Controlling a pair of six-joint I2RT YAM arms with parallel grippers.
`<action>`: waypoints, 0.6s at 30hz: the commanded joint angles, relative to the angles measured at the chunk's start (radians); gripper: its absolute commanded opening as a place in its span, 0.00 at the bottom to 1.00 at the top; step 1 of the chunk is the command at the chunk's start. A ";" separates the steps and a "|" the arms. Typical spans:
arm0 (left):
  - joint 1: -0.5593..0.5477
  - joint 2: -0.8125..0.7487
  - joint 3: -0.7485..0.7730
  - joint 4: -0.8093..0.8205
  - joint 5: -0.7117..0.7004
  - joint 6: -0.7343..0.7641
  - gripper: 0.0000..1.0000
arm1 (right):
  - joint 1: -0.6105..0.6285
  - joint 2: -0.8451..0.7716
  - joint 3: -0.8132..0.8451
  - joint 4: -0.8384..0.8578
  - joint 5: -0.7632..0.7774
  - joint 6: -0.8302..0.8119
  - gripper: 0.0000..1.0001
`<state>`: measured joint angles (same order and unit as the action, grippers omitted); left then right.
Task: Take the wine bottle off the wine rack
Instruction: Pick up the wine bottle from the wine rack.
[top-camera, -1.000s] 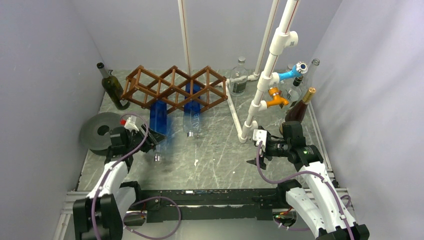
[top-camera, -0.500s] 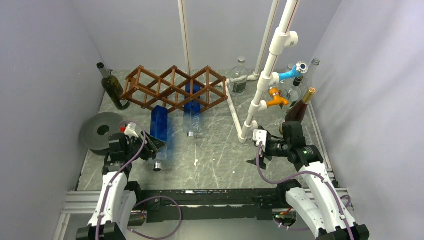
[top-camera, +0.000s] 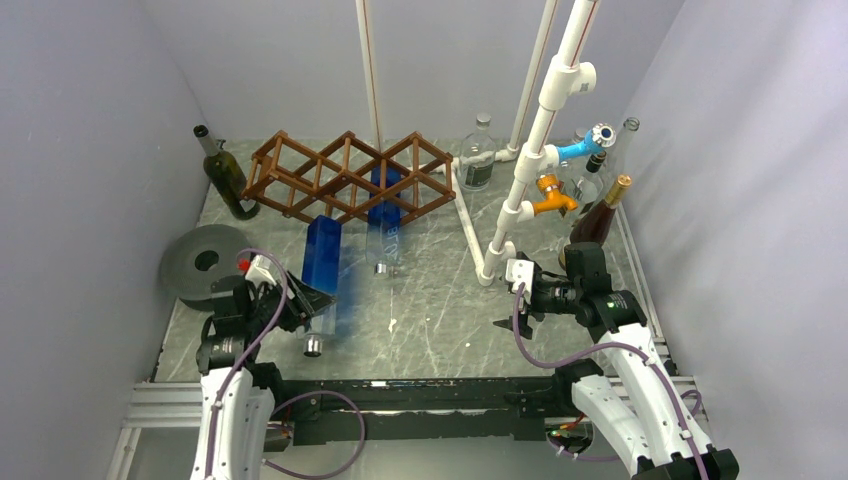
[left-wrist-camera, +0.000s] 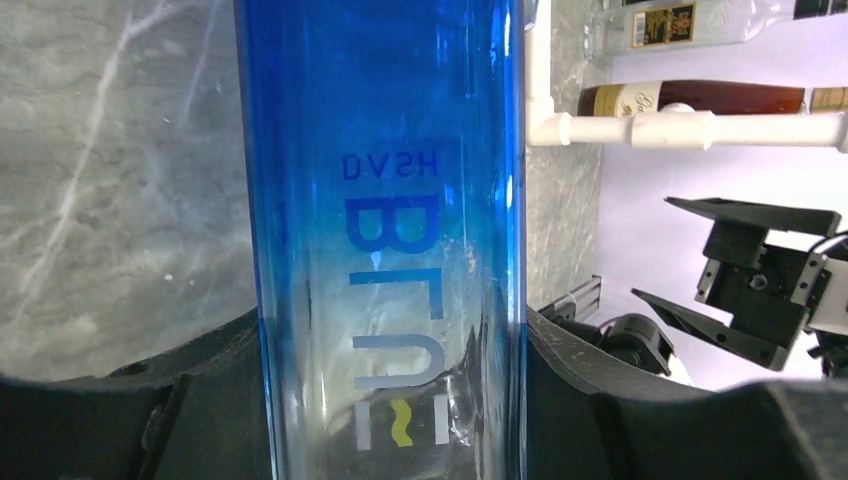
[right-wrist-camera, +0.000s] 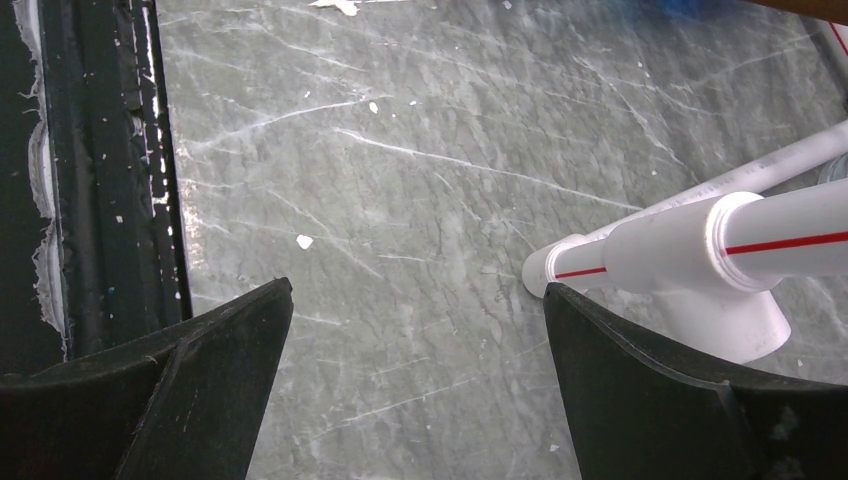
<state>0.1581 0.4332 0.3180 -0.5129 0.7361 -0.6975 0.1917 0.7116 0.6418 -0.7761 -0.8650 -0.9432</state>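
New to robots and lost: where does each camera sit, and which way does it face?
Top: above and behind, looking down at the wine rack; both arms show.
Left wrist: on the left gripper, facing the blue bottle it holds; fingers show.
Right wrist: on the open right gripper, facing the tabletop; fingers show.
Shared: top and left wrist both show that bottle.

— Any writing you can make out?
— On the blue bottle (left-wrist-camera: 380, 120), small letters "DASH", flipped as seen through the glass, then big ones that look like "BLU".
— The brown bottle (left-wrist-camera: 700, 98), far right?
— Its label's too small to read.
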 joint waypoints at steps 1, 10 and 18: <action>0.003 -0.057 0.138 0.054 0.128 0.060 0.00 | 0.005 -0.003 0.000 0.017 -0.025 -0.021 1.00; -0.089 -0.028 0.251 -0.023 0.156 0.088 0.00 | 0.005 0.000 0.005 0.007 -0.039 -0.032 1.00; -0.222 0.018 0.351 -0.078 0.147 0.095 0.00 | 0.005 -0.005 0.022 -0.031 -0.069 -0.074 1.00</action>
<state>-0.0032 0.4534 0.5533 -0.7170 0.8051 -0.6399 0.1917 0.7124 0.6418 -0.7795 -0.8783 -0.9684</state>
